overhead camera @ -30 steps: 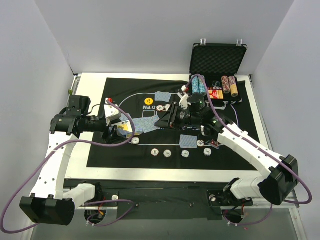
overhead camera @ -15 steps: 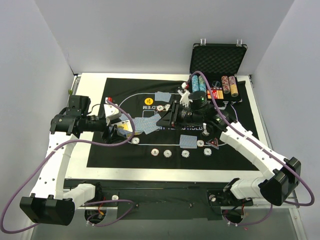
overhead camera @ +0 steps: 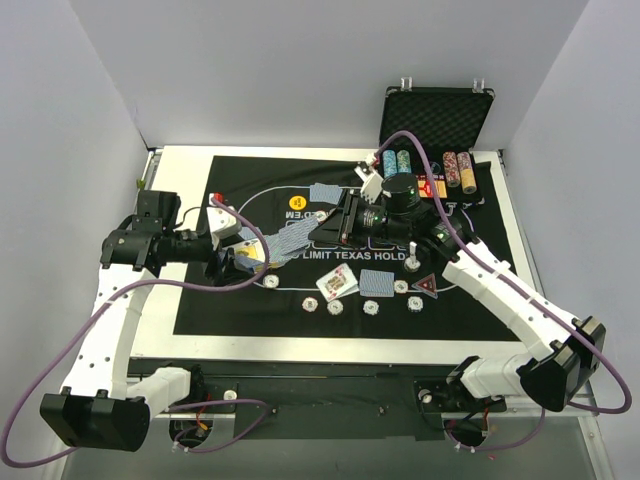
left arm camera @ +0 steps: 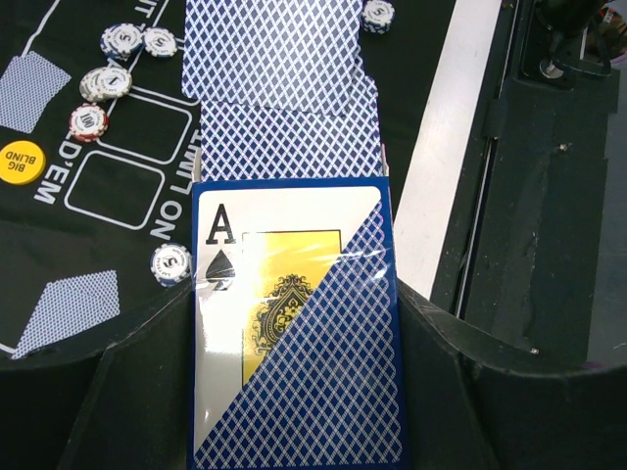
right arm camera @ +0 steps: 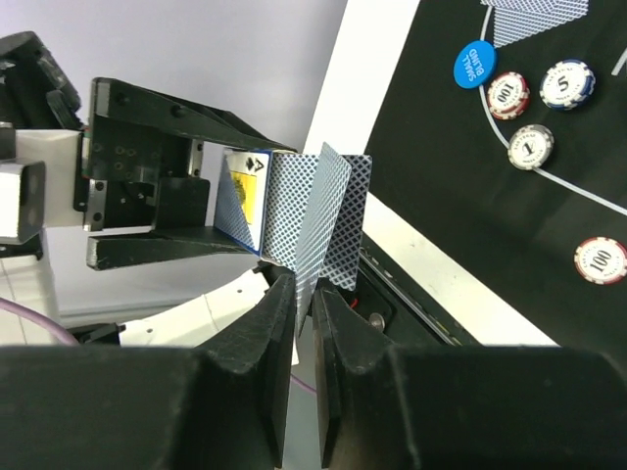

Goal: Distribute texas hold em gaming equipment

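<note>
My left gripper (overhead camera: 238, 262) (left arm camera: 294, 294) is shut on an upright blue card box (left arm camera: 294, 392) with an ace of spades on it. Blue-backed playing cards (left arm camera: 284, 98) fan out of its top toward the mat's middle. My right gripper (overhead camera: 325, 232) (right arm camera: 304, 289) is shut on the edge of one of these fanned cards (right arm camera: 328, 211), right beside the box (right arm camera: 245, 196). Face-up cards (overhead camera: 337, 283) and a face-down card (overhead camera: 377, 284) lie on the black mat (overhead camera: 200, 310). Striped chips (overhead camera: 371, 305) sit in a row along its near side. A yellow button (overhead camera: 298, 202) and a blue button (right arm camera: 475, 64) lie flat.
The open black case (overhead camera: 437, 120) stands at the far right, with chip stacks (overhead camera: 458, 168) in its tray. Another face-down card (overhead camera: 325, 192) lies at the mat's far side. A red triangular marker (overhead camera: 428, 286) sits by the right forearm. Purple cables loop over both arms.
The right arm has moved slightly away from the mat's near side. Face-up cards now show on the mat. The left arm has held still.
</note>
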{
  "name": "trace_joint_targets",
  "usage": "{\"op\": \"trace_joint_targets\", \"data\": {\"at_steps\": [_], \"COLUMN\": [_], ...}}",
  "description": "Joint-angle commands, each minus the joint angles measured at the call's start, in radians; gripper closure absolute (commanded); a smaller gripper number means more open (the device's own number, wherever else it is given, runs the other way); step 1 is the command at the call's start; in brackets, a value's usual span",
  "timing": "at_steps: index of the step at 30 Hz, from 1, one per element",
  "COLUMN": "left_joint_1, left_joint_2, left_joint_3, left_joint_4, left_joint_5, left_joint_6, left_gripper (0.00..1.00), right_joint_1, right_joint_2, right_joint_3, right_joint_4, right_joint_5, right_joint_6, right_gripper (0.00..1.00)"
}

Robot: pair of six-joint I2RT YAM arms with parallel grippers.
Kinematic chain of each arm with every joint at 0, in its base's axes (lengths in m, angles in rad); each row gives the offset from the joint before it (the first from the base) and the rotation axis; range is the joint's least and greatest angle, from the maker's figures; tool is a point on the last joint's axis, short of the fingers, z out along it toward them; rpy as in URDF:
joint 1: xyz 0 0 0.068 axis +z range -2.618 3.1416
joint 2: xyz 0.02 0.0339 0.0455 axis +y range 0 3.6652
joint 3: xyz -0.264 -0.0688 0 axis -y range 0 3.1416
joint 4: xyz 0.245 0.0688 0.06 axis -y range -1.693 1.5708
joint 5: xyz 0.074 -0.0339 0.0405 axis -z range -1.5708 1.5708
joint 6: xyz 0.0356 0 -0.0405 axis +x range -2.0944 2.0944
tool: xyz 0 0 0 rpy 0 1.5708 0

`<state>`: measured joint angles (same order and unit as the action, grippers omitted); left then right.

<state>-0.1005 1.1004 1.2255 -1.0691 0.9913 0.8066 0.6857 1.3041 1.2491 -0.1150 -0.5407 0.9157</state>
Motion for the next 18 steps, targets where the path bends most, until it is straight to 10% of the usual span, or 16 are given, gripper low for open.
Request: {"op": "trace_joint_targets", "data": {"at_steps": [1, 18], "left_joint_1": [0.027, 0.062], "left_joint_2": [-0.030, -0.066], "left_joint_3": [-0.021, -0.040], "left_joint_4": [0.078, 0.014], "left_joint_5": [0.108, 0.122], "left_joint_6": [-0.044, 0.019], "left_gripper": [0.93, 0.94], "right_joint_1": [-0.012, -0.156], "right_joint_2": [-0.009, -0.060], "right_joint_3": [0.050, 0.065], "right_joint_4": [0.074, -0.021], "right_joint_5": [-0.030, -0.021], "right_joint_6": [0.023, -0.070], "right_gripper": [0.92, 1.00]}}
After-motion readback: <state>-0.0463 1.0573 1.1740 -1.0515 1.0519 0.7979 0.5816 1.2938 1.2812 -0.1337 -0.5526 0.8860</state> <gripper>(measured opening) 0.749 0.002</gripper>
